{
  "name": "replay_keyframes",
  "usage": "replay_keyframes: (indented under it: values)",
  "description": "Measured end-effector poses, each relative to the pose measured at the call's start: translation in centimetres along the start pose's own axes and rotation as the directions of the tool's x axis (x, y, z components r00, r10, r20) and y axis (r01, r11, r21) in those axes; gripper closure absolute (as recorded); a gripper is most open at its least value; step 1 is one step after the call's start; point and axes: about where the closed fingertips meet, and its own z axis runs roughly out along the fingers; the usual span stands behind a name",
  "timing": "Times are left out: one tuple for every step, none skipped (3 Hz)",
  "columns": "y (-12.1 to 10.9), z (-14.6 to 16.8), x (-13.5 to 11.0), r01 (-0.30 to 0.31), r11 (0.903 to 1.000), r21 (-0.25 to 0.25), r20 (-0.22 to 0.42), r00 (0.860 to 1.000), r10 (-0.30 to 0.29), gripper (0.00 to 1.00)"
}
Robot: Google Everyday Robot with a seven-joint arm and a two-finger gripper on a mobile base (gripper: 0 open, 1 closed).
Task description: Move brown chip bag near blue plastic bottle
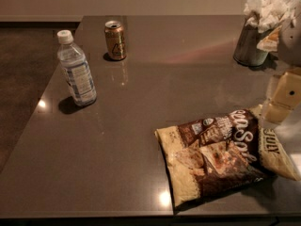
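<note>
Countertop (164, 84), gripper (277, 108) by brown chip bag (211, 154); can (115, 40) near blue plastic bottle (76, 74)

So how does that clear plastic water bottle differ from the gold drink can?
The clear plastic water bottle is taller than the gold drink can. The bottle is see-through with a white screw cap and pale blue label; the can is opaque metal. The bottle stands nearer the front, the can farther back. Both stand upright on the dark counter, apart. The robot's pincer is at the far right, by the brown chip bag.
</note>
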Motion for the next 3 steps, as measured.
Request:
replay_keyframes:
  values:
    - [0.0,0.0,0.0,0.0,1.0,0.0,0.0,1.0,0.0,0.0]
    - [0.1,-0.1,-0.1,0.004,1.0,-0.009,0.006,1.0,-0.004,0.0]
    - [1.7,0.6,-0.4,0.031,0.999,-0.034,0.031,0.999,-0.03,0.0]
